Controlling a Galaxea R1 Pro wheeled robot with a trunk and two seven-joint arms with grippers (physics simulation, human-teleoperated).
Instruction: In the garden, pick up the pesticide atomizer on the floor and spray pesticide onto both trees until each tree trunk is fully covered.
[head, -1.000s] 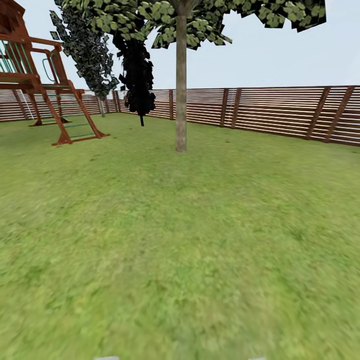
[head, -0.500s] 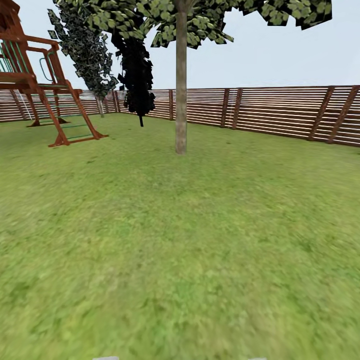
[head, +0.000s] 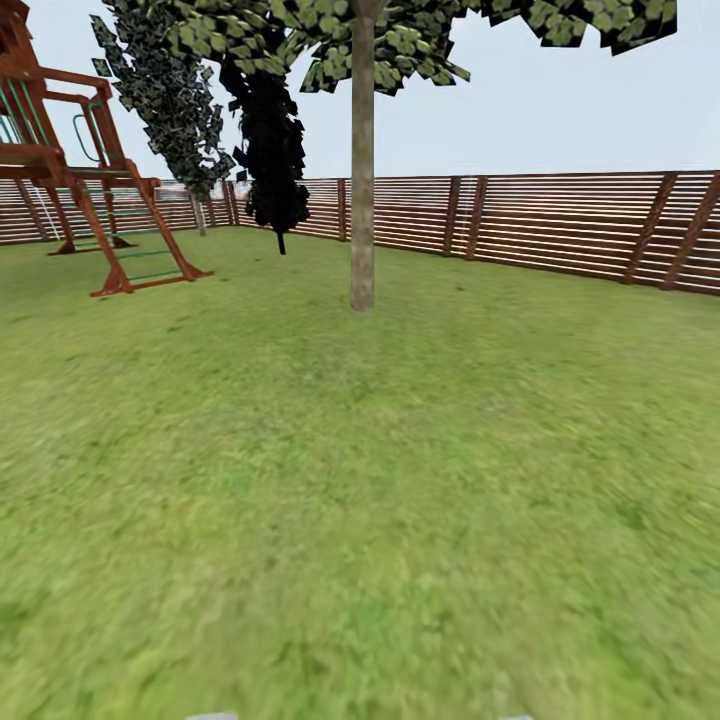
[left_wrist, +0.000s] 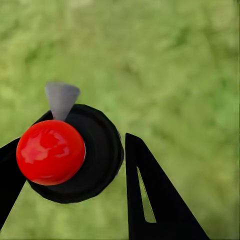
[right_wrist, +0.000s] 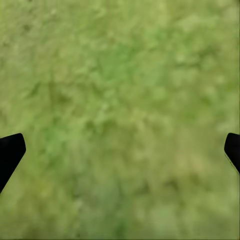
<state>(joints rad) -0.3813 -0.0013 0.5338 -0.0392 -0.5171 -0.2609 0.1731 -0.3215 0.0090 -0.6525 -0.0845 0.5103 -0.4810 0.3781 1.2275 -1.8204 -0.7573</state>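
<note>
While looking out from the head: garden (head: 360, 500) lawn ahead, a straight-trunked tree (head: 362, 200) well beyond, slatted fence (head: 560, 220) behind, play frame (head: 100, 200) off to one side. Over to the left wrist: left gripper (left_wrist: 70, 145) clenched on the pesticide atomizer (left_wrist: 102, 150), red knob (left_wrist: 50, 152) and grey nozzle (left_wrist: 61, 97) sitting between the jaws, probably carried ready for aiming at a trunk. Right wrist: right gripper (right_wrist: 120, 150) released, jaws spread wide, just grass between, likely kept free as a spare.
</note>
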